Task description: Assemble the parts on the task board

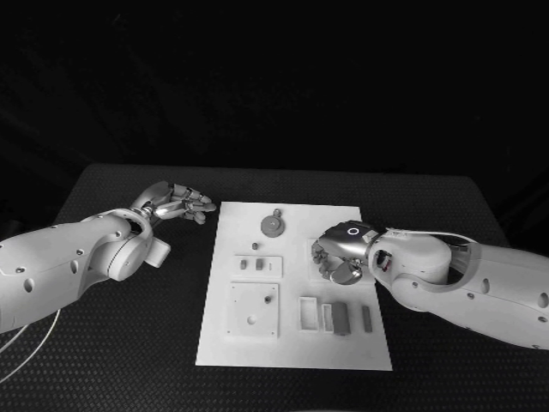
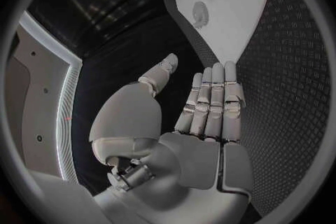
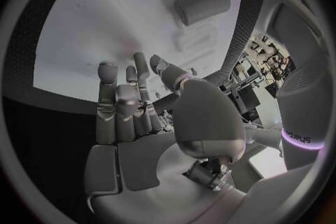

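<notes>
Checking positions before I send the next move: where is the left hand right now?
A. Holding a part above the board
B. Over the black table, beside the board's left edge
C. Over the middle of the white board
B: the left hand is over the black table, beside the board, fingers apart and holding nothing.

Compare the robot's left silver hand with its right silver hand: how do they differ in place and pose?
The left silver hand hovers over the black table beside the white task board; the right silver hand is above the board itself. The left hand's fingers lie straight and together; the right hand's fingers curl somewhat. Both hold nothing.
</notes>
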Available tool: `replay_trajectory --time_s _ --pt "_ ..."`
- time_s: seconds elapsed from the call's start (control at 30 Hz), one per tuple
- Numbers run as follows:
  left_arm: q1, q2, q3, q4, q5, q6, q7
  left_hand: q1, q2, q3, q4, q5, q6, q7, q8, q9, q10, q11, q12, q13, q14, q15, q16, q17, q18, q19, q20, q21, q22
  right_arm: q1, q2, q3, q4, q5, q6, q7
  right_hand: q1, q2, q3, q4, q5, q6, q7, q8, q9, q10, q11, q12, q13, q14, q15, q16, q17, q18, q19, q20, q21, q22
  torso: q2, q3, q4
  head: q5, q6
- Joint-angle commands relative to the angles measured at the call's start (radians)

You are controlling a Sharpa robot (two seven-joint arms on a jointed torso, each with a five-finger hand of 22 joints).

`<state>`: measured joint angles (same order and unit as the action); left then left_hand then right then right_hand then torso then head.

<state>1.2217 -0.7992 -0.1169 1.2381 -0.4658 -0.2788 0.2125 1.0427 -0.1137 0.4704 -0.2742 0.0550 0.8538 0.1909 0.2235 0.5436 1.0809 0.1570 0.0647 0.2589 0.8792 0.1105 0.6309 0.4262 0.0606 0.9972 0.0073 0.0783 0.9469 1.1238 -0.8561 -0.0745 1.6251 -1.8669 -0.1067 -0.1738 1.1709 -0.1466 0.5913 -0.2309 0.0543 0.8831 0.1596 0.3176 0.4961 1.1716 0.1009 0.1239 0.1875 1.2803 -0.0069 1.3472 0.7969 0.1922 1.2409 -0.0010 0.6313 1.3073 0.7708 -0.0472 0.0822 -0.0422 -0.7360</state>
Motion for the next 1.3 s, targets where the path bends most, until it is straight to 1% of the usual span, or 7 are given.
replay_trajectory --time_s 0.03,0.13,0.67,0.77,0.9,1.07,1.3 --pt "0.001 0.002 0.001 0.002 0.006 0.009 0.013 -0.005 0.007 -0.005 0.000 -0.004 0.000 -0.002 0.004 -0.001 -0.006 -0.002 0.004 -0.002 0.007 0.000 -0.003 0.002 0.012 0.007 0.004 -0.006 -0.001 -0.002 0.001 0.000 -0.003 -0.025 -0.020 0.007 -0.004 0.019 0.001 -0.011 -0.001 0.017 -0.002 0.010 0.003 0.024 -0.007 0.007 0.005 0.001 -0.011 0.003 -0.001 0.070 -0.001 -0.008 0.005 0.021 0.000 -0.0001 -0.0008 0.001 -0.001" --pt "0.001 0.001 0.001 0.002 0.006 0.009 0.012 -0.006 0.007 -0.005 0.000 -0.004 0.000 -0.002 0.004 -0.001 -0.006 -0.002 0.004 -0.002 0.007 0.000 -0.004 0.002 0.012 0.007 0.004 -0.006 -0.001 -0.003 0.003 0.000 -0.001 -0.025 -0.024 0.010 -0.012 0.034 0.001 -0.018 -0.001 0.032 -0.007 0.016 0.006 0.043 -0.014 0.009 0.011 0.002 -0.018 0.003 -0.001 0.070 -0.001 -0.007 0.005 0.021 0.000 0.0003 -0.0013 0.000 -0.002" --pt "0.001 0.000 0.001 0.002 0.006 0.012 0.008 -0.006 0.008 -0.005 0.000 -0.004 0.000 -0.002 0.005 -0.001 -0.006 -0.002 0.004 -0.002 0.008 0.000 -0.005 0.004 0.011 0.006 0.004 -0.006 -0.002 -0.005 0.004 0.000 -0.011 -0.055 -0.021 0.000 -0.017 0.061 0.010 -0.044 -0.001 0.059 -0.018 0.021 0.011 0.073 -0.025 0.005 0.025 0.003 -0.028 0.001 -0.001 0.070 0.000 -0.009 0.005 0.021 0.000 -0.0002 -0.0011 0.000 -0.005" --pt "0.001 0.000 0.001 0.002 0.006 0.011 0.008 -0.006 0.008 -0.005 0.000 -0.004 0.000 -0.002 0.005 -0.001 -0.006 -0.002 0.004 -0.002 0.007 0.000 -0.005 0.004 0.011 0.006 0.004 -0.006 -0.002 -0.005 0.004 0.000 -0.012 -0.069 -0.028 -0.002 0.002 0.084 0.019 -0.060 -0.001 0.067 -0.021 0.023 0.014 0.083 -0.028 0.003 0.030 0.003 -0.031 0.001 0.000 0.070 -0.002 -0.010 0.006 0.021 0.000 -0.0002 -0.0006 0.000 -0.005" --pt "0.001 -0.001 0.001 0.002 0.006 0.011 0.009 -0.006 0.008 -0.005 0.000 -0.004 0.000 -0.002 0.005 -0.001 -0.006 -0.002 0.004 -0.002 0.007 0.000 -0.006 0.004 0.012 0.006 0.004 -0.007 -0.002 -0.005 0.006 0.000 -0.010 -0.083 -0.045 -0.001 0.044 0.109 0.023 -0.063 -0.001 0.096 -0.031 0.036 0.023 0.116 -0.042 0.014 0.046 0.002 -0.045 0.001 0.002 0.070 -0.005 -0.012 0.010 0.023 0.000 0.0002 -0.0006 0.001 -0.005" --pt "0.001 -0.001 0.001 0.001 0.006 0.011 0.009 -0.006 0.008 -0.005 0.000 -0.004 0.000 -0.002 0.005 -0.001 -0.006 -0.002 0.004 -0.002 0.007 0.000 -0.006 0.005 0.012 0.006 0.004 -0.007 -0.002 -0.006 0.008 0.000 -0.005 -0.089 -0.074 0.002 0.059 0.117 0.021 -0.063 -0.001 0.108 -0.036 0.041 0.028 0.130 -0.049 0.018 0.056 0.002 -0.051 0.002 0.004 0.070 -0.004 -0.012 0.013 0.023 0.000 -0.0001 -0.0005 0.001 -0.005" --pt "0.001 0.000 0.001 0.001 0.006 0.011 0.010 -0.006 0.009 -0.005 0.000 -0.004 -0.001 -0.002 0.005 -0.002 -0.006 -0.002 0.004 -0.003 0.007 0.000 -0.007 0.006 0.011 0.006 0.004 -0.007 -0.002 -0.006 0.007 0.000 0.013 -0.095 -0.091 0.004 0.062 0.117 0.016 -0.062 -0.001 0.119 -0.040 0.044 0.033 0.141 -0.053 0.019 0.066 0.002 -0.056 0.004 0.006 0.070 -0.002 -0.013 0.017 0.023 0.000 -0.0001 -0.0002 0.004 -0.006"
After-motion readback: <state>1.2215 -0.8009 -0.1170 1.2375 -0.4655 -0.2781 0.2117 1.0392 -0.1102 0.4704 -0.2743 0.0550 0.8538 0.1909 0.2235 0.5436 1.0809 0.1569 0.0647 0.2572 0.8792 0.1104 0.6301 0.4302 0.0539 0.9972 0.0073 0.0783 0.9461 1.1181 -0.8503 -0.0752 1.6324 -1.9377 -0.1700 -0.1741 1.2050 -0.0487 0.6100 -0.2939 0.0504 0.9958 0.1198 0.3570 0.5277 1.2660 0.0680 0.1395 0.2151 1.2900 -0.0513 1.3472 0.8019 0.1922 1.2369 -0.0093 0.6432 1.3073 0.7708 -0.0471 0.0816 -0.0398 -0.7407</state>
